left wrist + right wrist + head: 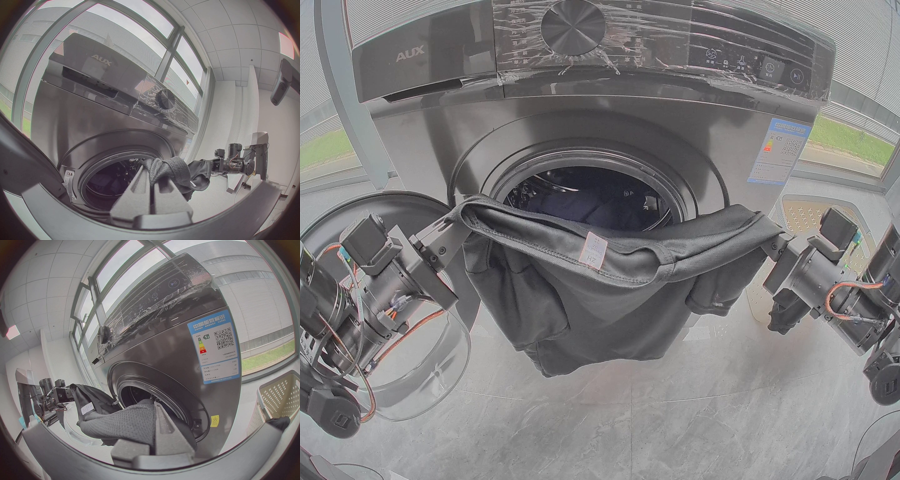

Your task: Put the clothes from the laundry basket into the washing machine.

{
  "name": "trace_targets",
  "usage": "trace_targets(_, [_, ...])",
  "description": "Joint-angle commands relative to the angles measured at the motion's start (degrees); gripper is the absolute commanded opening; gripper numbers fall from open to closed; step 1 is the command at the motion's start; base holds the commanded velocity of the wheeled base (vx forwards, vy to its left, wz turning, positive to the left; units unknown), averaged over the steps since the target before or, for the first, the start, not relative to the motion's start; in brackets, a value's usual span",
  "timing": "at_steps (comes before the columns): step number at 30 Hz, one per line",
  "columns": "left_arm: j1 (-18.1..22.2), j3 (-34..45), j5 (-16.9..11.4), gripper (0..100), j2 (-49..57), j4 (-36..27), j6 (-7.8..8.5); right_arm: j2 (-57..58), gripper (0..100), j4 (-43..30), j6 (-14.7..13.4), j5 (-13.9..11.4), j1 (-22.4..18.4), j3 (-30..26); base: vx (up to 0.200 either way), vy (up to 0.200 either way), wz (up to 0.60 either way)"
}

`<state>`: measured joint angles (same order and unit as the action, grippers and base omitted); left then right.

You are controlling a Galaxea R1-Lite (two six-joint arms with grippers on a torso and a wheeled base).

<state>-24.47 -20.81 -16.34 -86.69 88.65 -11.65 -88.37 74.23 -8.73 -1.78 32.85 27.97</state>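
Mid-load: dark shirt [600,294] is gripped by left tool [453,224] and right tool [774,245], stretched before the open drum [550,184] (some clothes [594,206] already inside); insertion is pending.

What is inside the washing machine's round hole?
Dark clothes lie in the drum. The black shirt stretched across in front covers the opening's lower part, so the drum's bottom is hidden.

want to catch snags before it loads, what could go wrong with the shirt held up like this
1. The dark shirt is stretched between both jaws, wider than the drum opening, and it hangs below the rim. Pushed forward, it may drape outside rather than go in.
2. The left arm sits close to the open door, so swinging inward could knock it.
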Motion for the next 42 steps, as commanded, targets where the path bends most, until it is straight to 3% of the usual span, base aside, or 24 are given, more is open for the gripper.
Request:
trace_targets(1, [0.2,-0.2,-0.1,0,0.4,-0.1,-0.12,5.0,0,-2.2,0.2,0.0,0.0,-0.4,0.0,0.0,0.0])
trace_targets(6, [-0.3,-1.3,-0.2,0,-0.2,-0.3,-0.04,5.3,0,-2.9,0.2,0.0,-0.2,-0.5,0.0,0.0,0.0])
trace_targets(10, [-3.0,-3.0,-0.2,0,-1.6,-0.6,0.14,4.7,0,-3.4,0.1,0.0,-0.1,-1.5,0.0,0.0,0.0])
trace_targets(11, [-5.2,-3.4,0.0,0,-2.6,-0.6,0.4,3.9,0,-3.9,0.1,0.0,0.1,-2.9,0.0,0.0,0.0])
trace_targets(15, [-7.1,-4.2,0.2,0,-5.4,-0.5,1.37,-0.5,0,-3.1,-0.1,0.0,0.5,-5.6,0.0,0.0,0.0])
trace_targets(17, [-8.0,-4.3,0.5,0,-6.7,-0.1,2.6,-2.4,0,-2.6,-0.1,0.2,0.8,-7.0,0.0,0.0,0.0])
trace_targets(19, [-7.9,-4.2,0.7,0,-7.4,0.0,3.39,-3.2,0,-2.4,-0.4,2.0,3.0,-8.5,0.0,0.0,0.0])
trace_targets(20, [-7.9,-4.2,0.8,0,-7.5,0.0,3.48,-3.4,100,-2.3,-0.6,2.5,3.6,-8.7,0.0,0.0,0.0])
trace_targets(21, [-7.5,-4.7,1.0,0,-7.9,-0.2,3.48,-4.6,100,-2.6,-0.9,3.5,5.5,-9.4,0.0,0.0,0.0])
trace_targets(29, [-8.2,-6.5,4.7,0,-9.9,0.0,3.57,-14.3,100,-1.2,-1.1,3.4,11.4,-9.4,0.0,0.0,0.0])
trace_targets(42, [-8.8,-6.5,4.8,0,-9.0,0.1,3.57,-31.2,100,9.5,-0.6,3.9,13.9,-3.0,0.0,0.0,0.0])
